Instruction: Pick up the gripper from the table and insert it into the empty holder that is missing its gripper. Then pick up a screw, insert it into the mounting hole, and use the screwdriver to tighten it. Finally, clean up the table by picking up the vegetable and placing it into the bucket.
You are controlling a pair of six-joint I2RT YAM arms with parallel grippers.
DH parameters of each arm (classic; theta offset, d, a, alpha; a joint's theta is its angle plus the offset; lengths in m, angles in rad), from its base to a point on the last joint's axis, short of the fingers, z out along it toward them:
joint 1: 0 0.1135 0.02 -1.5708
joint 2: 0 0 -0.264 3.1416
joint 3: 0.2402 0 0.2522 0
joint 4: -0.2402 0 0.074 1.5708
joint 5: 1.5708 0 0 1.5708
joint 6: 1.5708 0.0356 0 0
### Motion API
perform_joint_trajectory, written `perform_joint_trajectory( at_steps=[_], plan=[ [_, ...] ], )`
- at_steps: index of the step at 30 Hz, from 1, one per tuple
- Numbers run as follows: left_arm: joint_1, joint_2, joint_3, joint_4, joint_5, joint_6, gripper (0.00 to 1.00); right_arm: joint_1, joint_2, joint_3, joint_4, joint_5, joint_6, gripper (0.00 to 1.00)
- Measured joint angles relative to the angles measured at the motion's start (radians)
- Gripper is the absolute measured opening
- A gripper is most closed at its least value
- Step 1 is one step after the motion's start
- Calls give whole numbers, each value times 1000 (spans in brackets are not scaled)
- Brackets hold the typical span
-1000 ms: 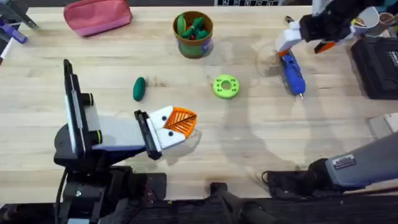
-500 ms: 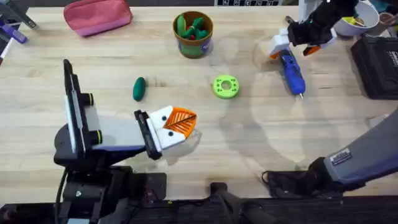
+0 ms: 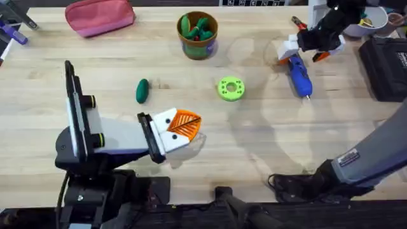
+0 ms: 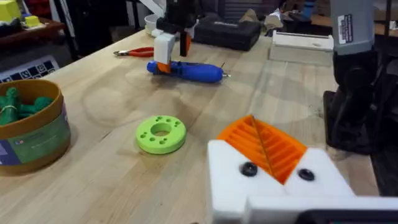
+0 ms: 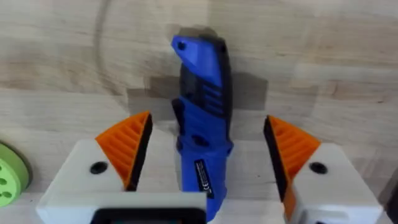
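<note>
I'm looking down at the table, and my right gripper (image 3: pixel 300 46) is sitting in the upper right of the overhead frame, right over the handle end of the screwdriver (image 3: pixel 298 74). The screwdriver is lying flat on the wood, its long axis running from upper left to lower right in that frame, with the thin bit pointing toward the lower right. In the right wrist view the blue body (image 5: pixel 202 143) is lying between the two orange pads (image 5: pixel 127 143), with the jaws spread wide on either side and a gap showing between each pad and the tool, so nothing is being squeezed.

My left gripper (image 3: pixel 181 127) is resting at the lower middle left of the overhead frame, its orange tips drawn together and nothing between them. The vegetable (image 3: pixel 142 90) is lying just above it, long axis nearly vertical in the frame. The green ring (image 3: pixel 231 88) is sitting near the centre, well apart from the vegetable. The bucket (image 3: pixel 198 48) is standing at top centre with green pieces inside. From the left wrist view I'm seeing red pliers (image 4: pixel 134 53) lying beyond the screwdriver, and a pink pouch (image 3: pixel 99 16) is lying at the overhead frame's upper left.
</note>
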Motion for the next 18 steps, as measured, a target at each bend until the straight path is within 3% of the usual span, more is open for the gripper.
perform_joint_trajectory(
  at_steps=[18],
  plan=[
    [0,0,0,0,0,0,21,0,71,-15,28,0,2,992]
  ],
)
